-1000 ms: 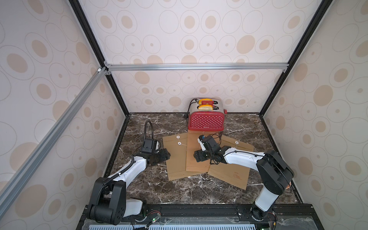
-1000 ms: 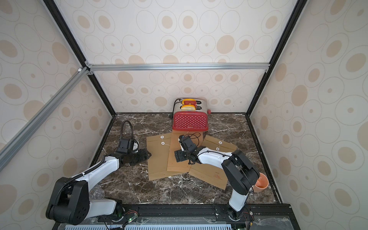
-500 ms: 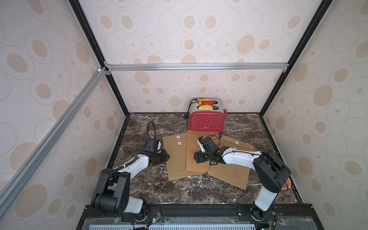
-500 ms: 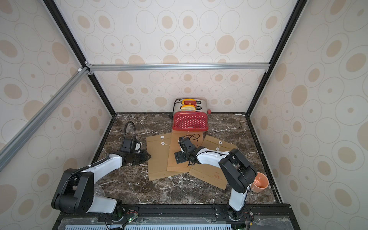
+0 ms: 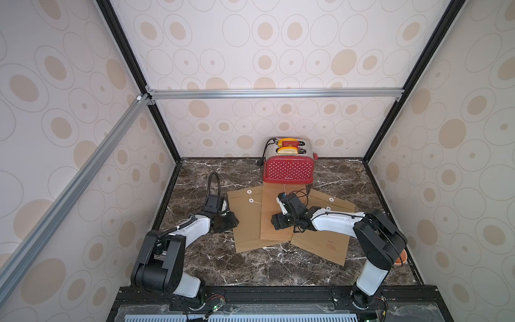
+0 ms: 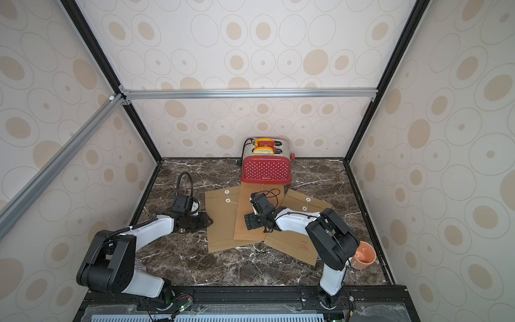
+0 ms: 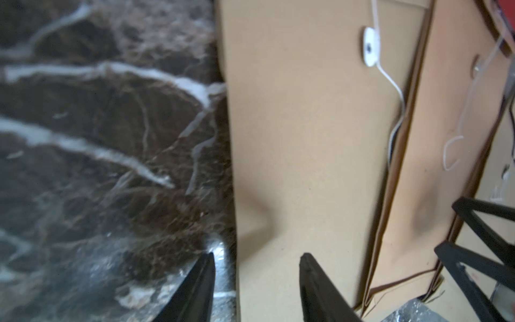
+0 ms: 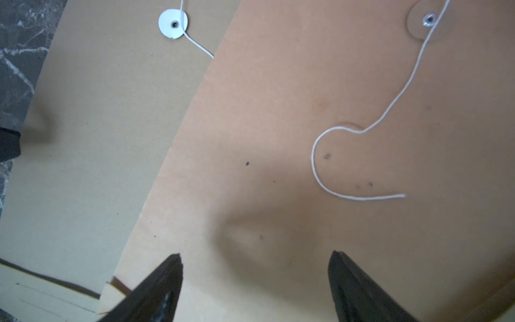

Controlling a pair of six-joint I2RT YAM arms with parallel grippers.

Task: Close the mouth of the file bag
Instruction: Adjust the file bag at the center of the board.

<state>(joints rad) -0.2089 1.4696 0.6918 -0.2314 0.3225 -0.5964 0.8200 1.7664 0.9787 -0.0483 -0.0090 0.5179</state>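
Table: dark marble.
Right hand: arm reaches inward, fingers wide apart over middle file bag.
Left hand: low, fingers apart, straddling left file bag edge.
Toaster: red, behind the bags.
String: lies loose on middle bag.

Three bags fanned out mid-table: the left file bag, the middle file bag lapping over it, and the right file bag. The toaster sits just behind the middle one, by the far wall. The cup is in the near right corner. The left gripper is at the left bag's left edge, and the right gripper is over the middle one.
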